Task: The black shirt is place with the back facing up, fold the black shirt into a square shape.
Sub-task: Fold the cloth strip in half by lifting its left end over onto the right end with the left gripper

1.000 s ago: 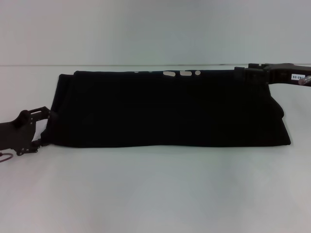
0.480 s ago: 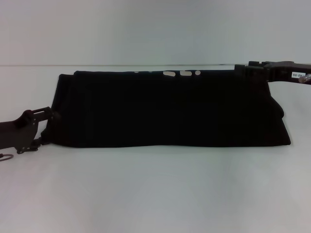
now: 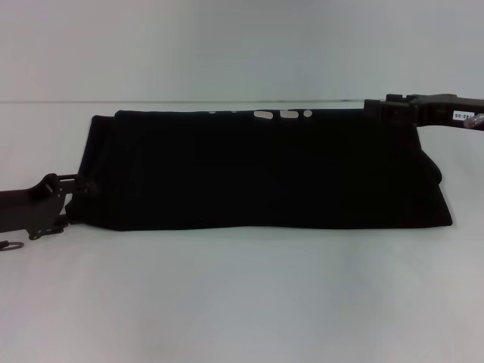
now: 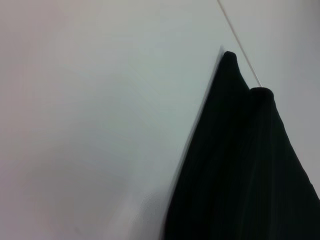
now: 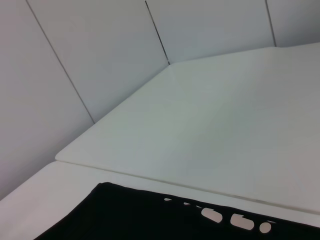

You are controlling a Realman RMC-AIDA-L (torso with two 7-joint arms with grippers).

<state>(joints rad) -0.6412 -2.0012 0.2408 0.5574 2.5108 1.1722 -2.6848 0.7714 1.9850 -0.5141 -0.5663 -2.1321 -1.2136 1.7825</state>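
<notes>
Flatly, soft matte black shirt [image 3: 265, 170] folded into long band, white table [image 3: 242, 295], both pincers' grip unclear.

Left claw [image 3: 76, 190] tips merge into the shirt [image 3: 265, 170] edge so grip unreadable, right claw [image 3: 374, 110] tips likewise lost against cloth at far corner, both arms cut by frame edges, white lettering [image 3: 283, 115] mostly folded under, illegible, neither wrist view shows claws.

Bare lab-like test bench: plain white table [image 3: 242, 302], blank white panelled wall [image 5: 100, 45].
</notes>
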